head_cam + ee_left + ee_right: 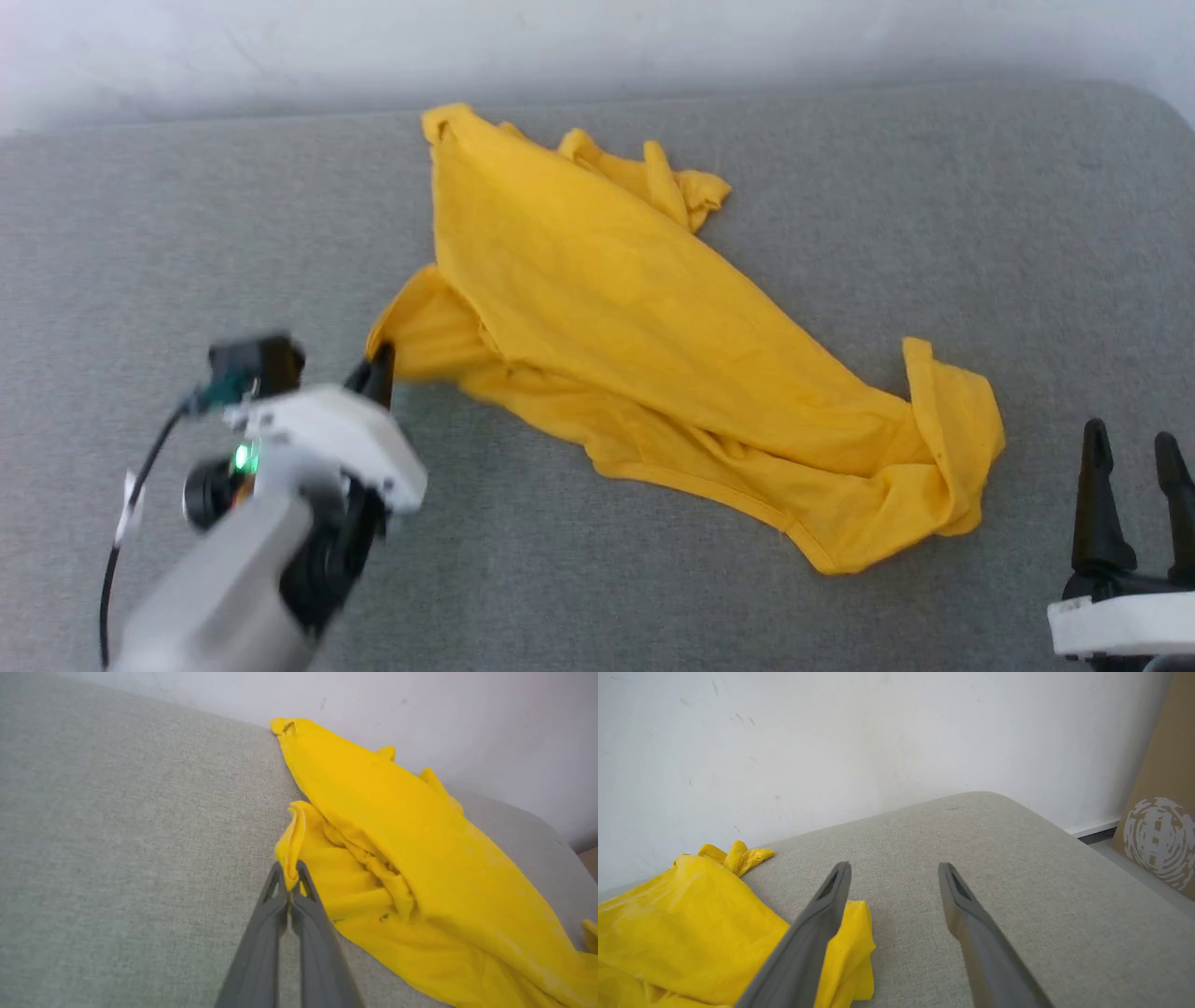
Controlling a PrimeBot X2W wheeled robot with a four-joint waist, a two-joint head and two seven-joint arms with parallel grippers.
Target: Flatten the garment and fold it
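- While the left gripper (289, 877) pinches its edge fold, the crumpled bright yellow cloth T-shirt (597, 308) looks light, limp
- Right gripper (894, 870) gapes empty; hem corner nearby looks grabbable

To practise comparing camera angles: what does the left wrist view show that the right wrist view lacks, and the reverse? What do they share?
Left wrist view: the left claw shut on a bunched fold at the edge of the yellow garment.
Right wrist view: the right claw open, bare grey cushion between its fingers, and a brown cardboard sheet with a white print standing by the wall.
Shared: the garment lying crumpled on the grey cushion, with the white wall behind.
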